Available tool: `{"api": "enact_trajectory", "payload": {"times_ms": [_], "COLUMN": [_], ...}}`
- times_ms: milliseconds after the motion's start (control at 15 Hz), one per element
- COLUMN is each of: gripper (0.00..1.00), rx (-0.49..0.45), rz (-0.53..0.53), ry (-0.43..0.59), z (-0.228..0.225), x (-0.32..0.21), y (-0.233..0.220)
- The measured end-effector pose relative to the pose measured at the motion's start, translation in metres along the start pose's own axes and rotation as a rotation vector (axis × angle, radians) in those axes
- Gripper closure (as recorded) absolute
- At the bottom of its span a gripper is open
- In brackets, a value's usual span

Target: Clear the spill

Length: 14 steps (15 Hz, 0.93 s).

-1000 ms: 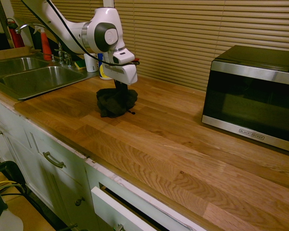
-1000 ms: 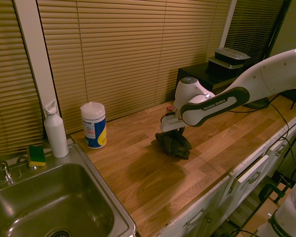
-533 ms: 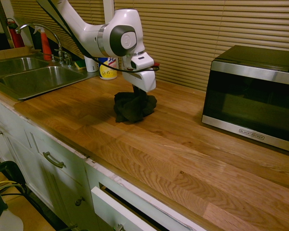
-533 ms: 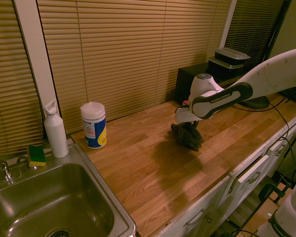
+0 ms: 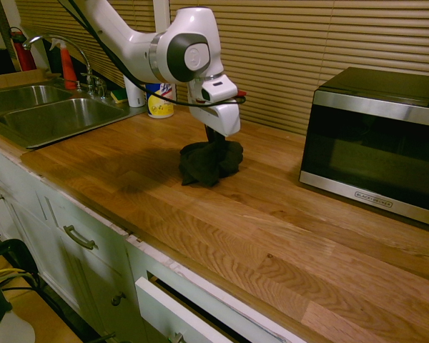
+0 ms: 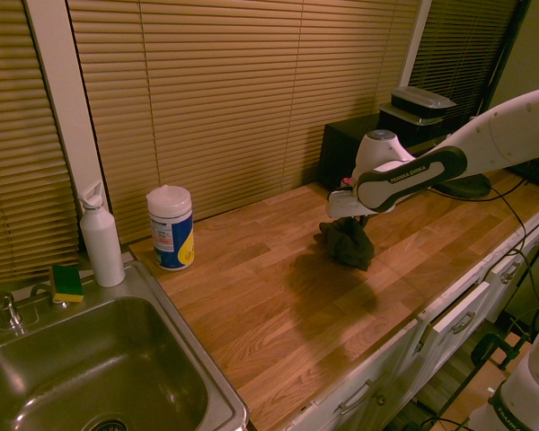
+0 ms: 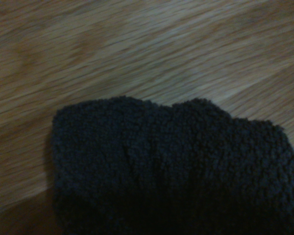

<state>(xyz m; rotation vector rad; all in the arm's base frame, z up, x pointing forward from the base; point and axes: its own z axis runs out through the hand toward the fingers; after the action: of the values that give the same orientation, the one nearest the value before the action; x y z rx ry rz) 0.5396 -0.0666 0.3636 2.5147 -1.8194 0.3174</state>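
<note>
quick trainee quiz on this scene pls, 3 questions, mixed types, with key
1. Multiple choice: What is the gripper gripping?
a) the sponge
b) the dark cloth
c) the white bottle

2. True or false: The microwave sits in the sink.

3. Fill in the blank: In the second exterior view, the wipes canister stands on the wooden ______.

Key: 1. b; 2. false; 3. countertop
</note>
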Motion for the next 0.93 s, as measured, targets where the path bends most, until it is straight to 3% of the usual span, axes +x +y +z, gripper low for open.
{"api": "enact_trajectory", "payload": {"times_ms": [933], "gripper": [1.00], "rx": [0.028], "rz": [-0.261], "ry": [-0.029], "z": [-0.056], "x": [-0.176], "y": [-0.047]}}
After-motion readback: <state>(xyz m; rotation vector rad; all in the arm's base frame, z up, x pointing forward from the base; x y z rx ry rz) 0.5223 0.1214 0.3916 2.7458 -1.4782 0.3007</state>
